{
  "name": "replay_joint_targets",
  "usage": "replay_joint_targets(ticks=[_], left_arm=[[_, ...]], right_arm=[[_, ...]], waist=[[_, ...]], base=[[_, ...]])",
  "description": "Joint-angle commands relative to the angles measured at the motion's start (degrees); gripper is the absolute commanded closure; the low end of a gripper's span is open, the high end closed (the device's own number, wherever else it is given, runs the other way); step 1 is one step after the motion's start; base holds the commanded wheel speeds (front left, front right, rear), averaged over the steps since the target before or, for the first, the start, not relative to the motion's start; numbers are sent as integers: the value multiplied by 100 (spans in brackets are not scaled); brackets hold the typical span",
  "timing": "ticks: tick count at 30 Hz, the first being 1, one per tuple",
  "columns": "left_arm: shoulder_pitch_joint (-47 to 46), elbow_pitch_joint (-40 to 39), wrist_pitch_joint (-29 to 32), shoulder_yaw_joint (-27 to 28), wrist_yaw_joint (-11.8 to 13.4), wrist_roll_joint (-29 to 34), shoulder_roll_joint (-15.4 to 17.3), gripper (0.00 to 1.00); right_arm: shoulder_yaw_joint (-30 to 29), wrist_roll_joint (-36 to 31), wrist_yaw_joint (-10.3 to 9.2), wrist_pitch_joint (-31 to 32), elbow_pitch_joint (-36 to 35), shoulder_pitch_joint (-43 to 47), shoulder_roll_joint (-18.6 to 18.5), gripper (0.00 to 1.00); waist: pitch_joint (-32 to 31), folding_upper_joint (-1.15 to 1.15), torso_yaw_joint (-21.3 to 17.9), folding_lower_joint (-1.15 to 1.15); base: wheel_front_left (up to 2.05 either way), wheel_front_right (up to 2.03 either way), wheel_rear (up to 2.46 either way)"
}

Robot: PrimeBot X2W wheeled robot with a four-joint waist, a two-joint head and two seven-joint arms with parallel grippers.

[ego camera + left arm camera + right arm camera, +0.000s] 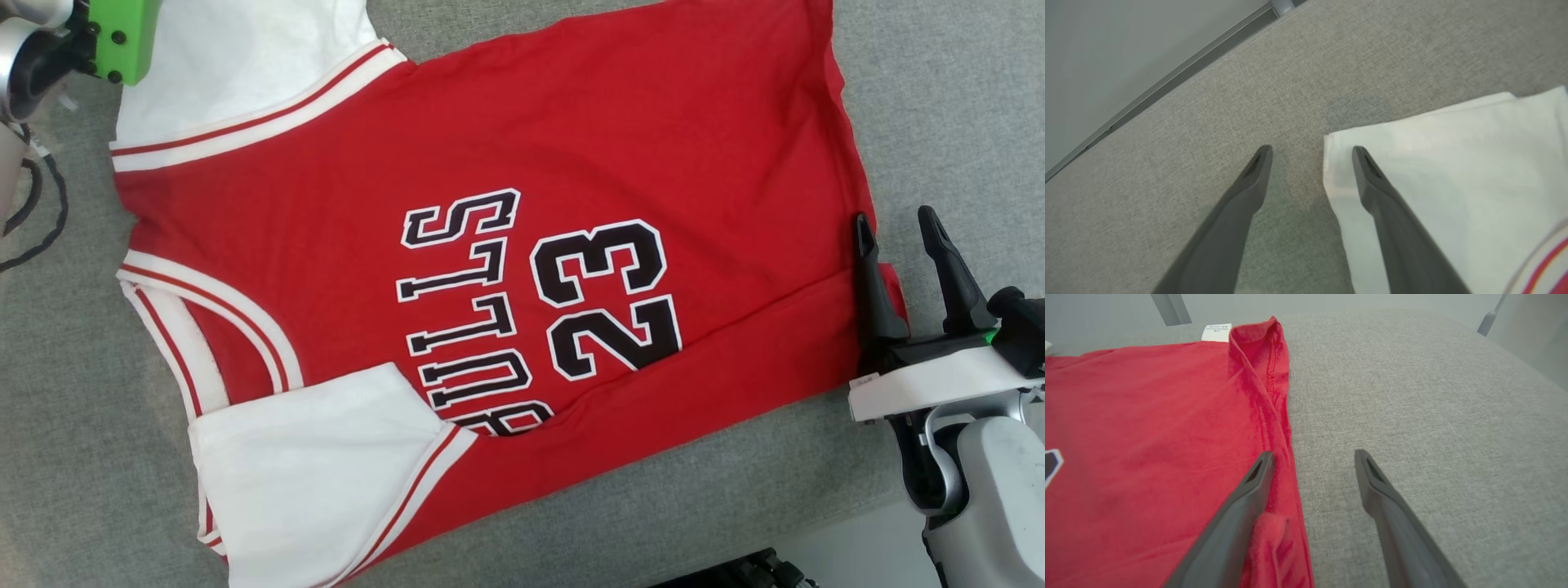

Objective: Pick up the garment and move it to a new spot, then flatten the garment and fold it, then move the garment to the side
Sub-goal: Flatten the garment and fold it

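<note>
Garment (571,163) partly folded, print up, on the grey worktop (939,82). Right end effector (894,216), jaws apart, straddles the hem (1278,416). Left end effector (1311,149), likewise apart, straddles a white sleeve (1453,163) edge. Both are apparently poised to pinch opposite ends for folding; contact with the cloth is unclear.

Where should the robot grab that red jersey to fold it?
By the hem corner nearest the robot, coming from its right side. The jersey, partly folded, lies flat, so only its edges offer cloth to pinch, and that corner is bunched up a little. The open right hand straddles that edge.
</note>
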Motion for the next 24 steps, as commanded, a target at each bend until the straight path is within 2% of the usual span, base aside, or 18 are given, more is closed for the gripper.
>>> replay_joint_targets(ticks=[1, 8, 9, 11, 12, 14, 15, 16, 19, 24], left_arm=[[-98, 77, -47, -42, -20, 42, 65, 0], [-214, 297, -129, -240, -20, -28, 69, 1], [-229, 307, -132, -277, -20, -64, 65, 13], [-232, 329, -129, -341, -20, -127, 52, 53], [-239, 342, -122, -363, -21, -144, 57, 62], [-270, 368, -150, -404, -18, -194, 83, 75], [-270, 384, -145, -436, -17, -221, 97, 92], [-266, 397, -130, -460, -17, -245, 107, 100], [-262, 402, -125, -548, -17, -339, 129, 100], [-230, 107, -607, -673, -17, -534, 112, 100]], right_arm=[[1, -34, -11, -18, -26, 2, 24, 0], [26, -36, -11, -19, -22, 3, 55, 0], [16, -32, -11, -19, -23, 10, 53, 0], [12, -23, -11, -19, -22, 9, 57, 0], [13, -19, -11, -19, -23, 3, 59, 0], [10, -11, -11, -19, -32, -23, 66, 0], [-9, -22, -11, -19, -44, -40, 70, 0], [-18, -33, -11, -20, -48, -46, 71, 0], [-71, -69, -11, -19, -65, -65, 50, 0], [-104, 60, -11, -19, -134, -248, -54, 0]], waist=[[27, 0, -48, -1], [36, 0, -106, -1], [40, 0, -110, -1], [51, 0, -123, -1], [57, 0, -132, -1], [74, 0, -158, -1], [79, 0, -171, -1], [81, 0, -179, -1], [66, 0, -175, -1], [-104, 0, -61, -1]], base=[[0, 0, 0], [0, 0, 0], [0, 0, 0], [0, 0, 0], [0, 0, 0], [0, 0, 0], [0, 0, 0], [0, 0, 0], [0, 0, 0], [0, 0, 0]])
